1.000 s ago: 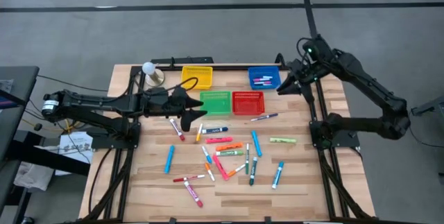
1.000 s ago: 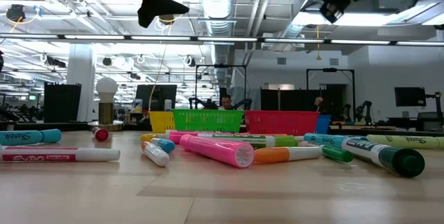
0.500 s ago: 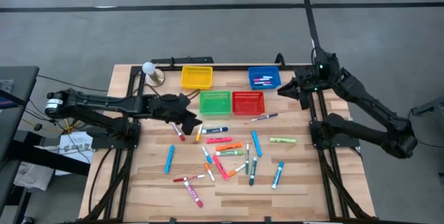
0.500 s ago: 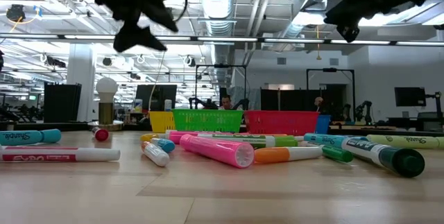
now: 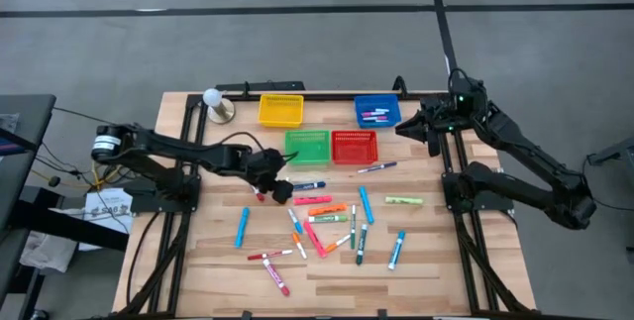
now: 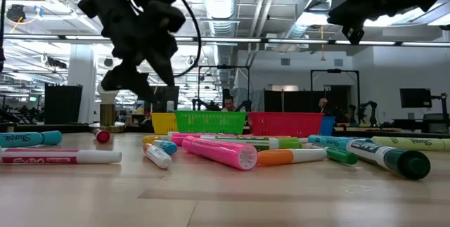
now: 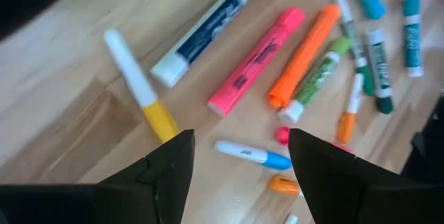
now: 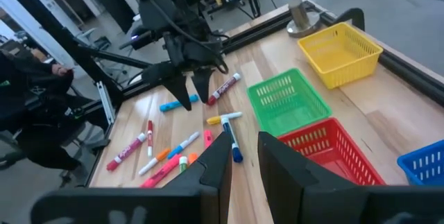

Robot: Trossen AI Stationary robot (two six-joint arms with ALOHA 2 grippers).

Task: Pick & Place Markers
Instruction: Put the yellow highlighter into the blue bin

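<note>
Several markers (image 5: 327,223) in pink, orange, blue, green and red lie scattered flat on the wooden table (image 5: 446,261). My left gripper (image 5: 279,192) hangs open just above the left end of the scatter, tilted downward. In its wrist view (image 7: 239,172) a small blue-and-white marker (image 7: 251,156) lies beyond the gap between the fingers. A white-and-yellow marker (image 7: 139,89) and a pink one (image 7: 257,61) lie farther on. My right gripper (image 5: 402,130) is raised beside the blue basket (image 5: 377,111), its fingers (image 8: 241,172) slightly open and holding nothing.
Yellow (image 5: 280,110), green (image 5: 307,146), red (image 5: 354,147) and blue baskets stand in the far half of the table; the blue one holds a few markers. A lamp with a round white bulb (image 5: 213,99) stands at the far left. People sit in the room behind (image 6: 228,104).
My left gripper has come down toward the markers and a little toward the table's near edge. It has tipped downward and rolled about its wrist, and stays open. My right arm has sunk a little and folded back near the blue basket, then kept still.
</note>
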